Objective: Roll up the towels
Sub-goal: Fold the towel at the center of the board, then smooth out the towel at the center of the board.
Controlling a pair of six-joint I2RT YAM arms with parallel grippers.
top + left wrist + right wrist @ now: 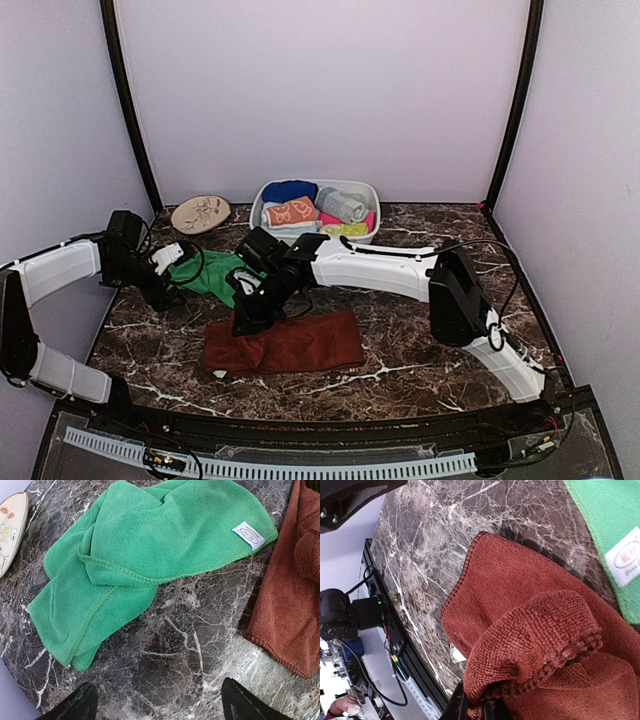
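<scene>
Near the table's front edge, my right gripper pinches the brown towel's folded left end, so I judge the roll barely begun. My left gripper hangs wide open and empty beside the green towel. Next, tuck the fold rightward.

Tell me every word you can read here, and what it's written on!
White sewn tag on the bright green cloth towel: printed marks, too blurred to read.
Rust-brown cloth towel: no writing shows.
Orange rolled cloth towel in the white plastic basin: cream prints, too small to tell if letters.
</scene>
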